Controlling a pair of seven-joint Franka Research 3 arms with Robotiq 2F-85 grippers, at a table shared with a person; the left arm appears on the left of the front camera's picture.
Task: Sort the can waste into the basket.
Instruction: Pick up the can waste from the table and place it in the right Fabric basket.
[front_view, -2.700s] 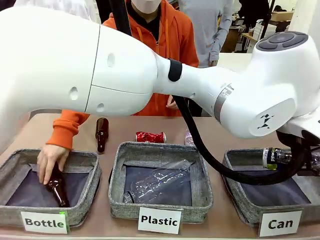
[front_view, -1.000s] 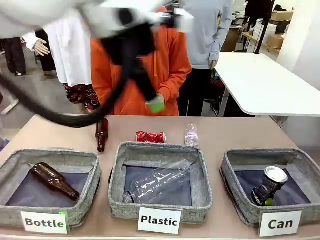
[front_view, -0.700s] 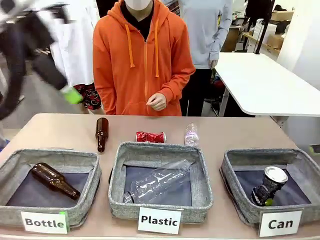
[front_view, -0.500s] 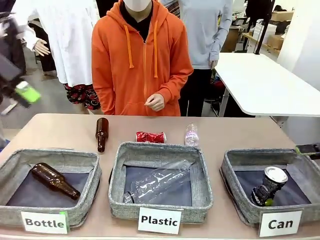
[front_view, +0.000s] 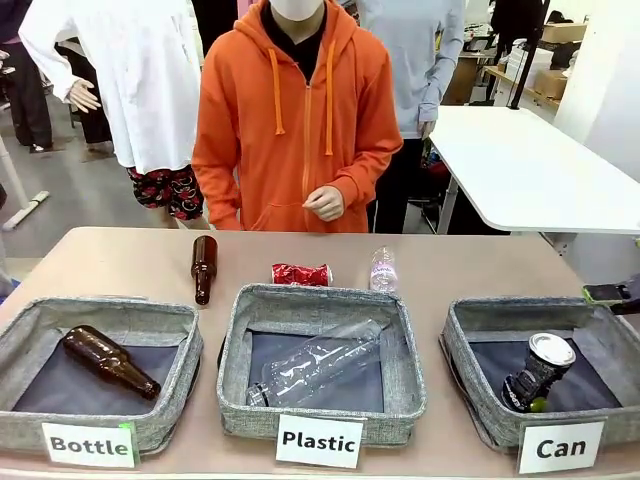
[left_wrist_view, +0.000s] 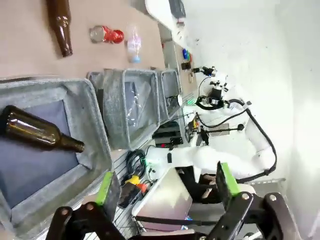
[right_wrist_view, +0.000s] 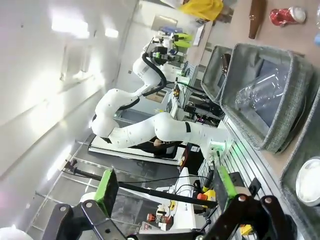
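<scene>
Tan table (front_view: 100, 260): black can (front_view: 537, 373) is lodged in Can basket (front_view: 470, 330); 1 red can (front_view: 301, 274) left far middle. Jaws apart, empty: left gripper (left_wrist_view: 166, 179), right gripper (right_wrist_view: 166, 185). Red can should be pinched crosswise.

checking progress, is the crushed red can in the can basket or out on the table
Out: the red can lies on the table behind the Plastic basket, not in the Can basket.

table (front_view: 110, 262) | Can basket (front_view: 520, 309) | two other baskets (front_view: 320, 296) | brown bottle (front_view: 204, 268) | red can (front_view: 301, 274) | clear bottle (front_view: 382, 270)
</scene>
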